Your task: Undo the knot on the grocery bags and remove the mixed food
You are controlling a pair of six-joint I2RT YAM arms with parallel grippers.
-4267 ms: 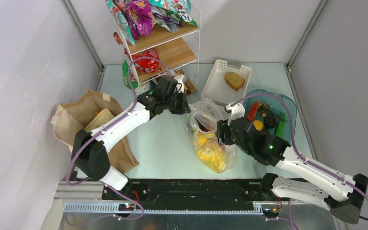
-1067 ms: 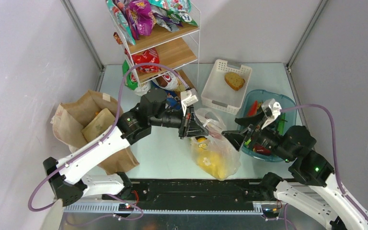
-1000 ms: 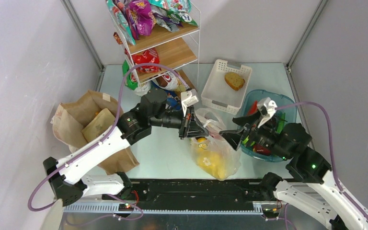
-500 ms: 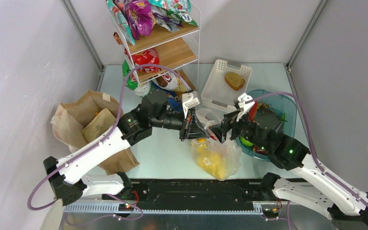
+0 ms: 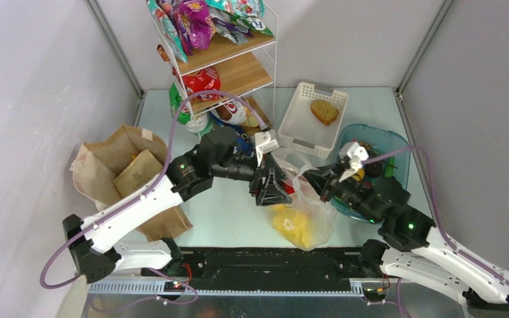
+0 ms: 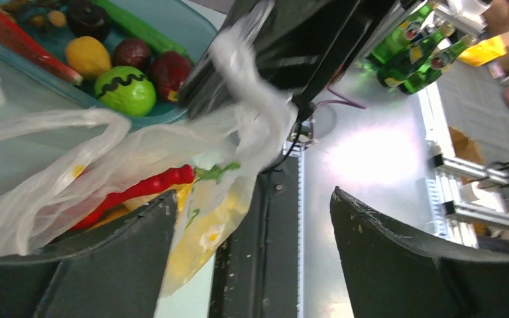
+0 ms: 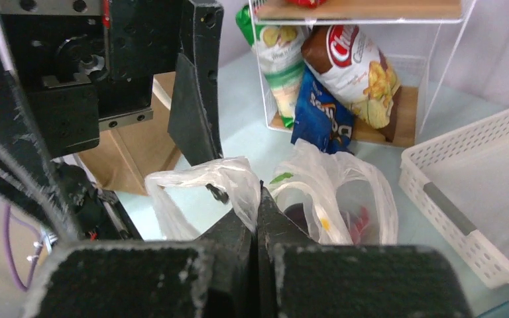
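Right jaws pinch film of the bag (image 5: pixel 305 222); left jaws stand spread (gripping nothing). Risk: a one-sided pull tears the film or spills the chili (image 6: pixel 142 189) onto the counter (image 5: pixel 225 212).

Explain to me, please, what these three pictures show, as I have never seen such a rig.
Two robot arms are bolted at the near edge of a table. The wide picture looks down from above; the other two come from a camera on each wrist. The right gripper is shut, pinching a handle of the clear plastic bag, which holds a red chili and yellow fruit. The left gripper stands open beside it, holding nothing. Also there: a brown paper bag, a white basket with a bread slice, a blue-tinted tub and a wire shelf with snack packets.
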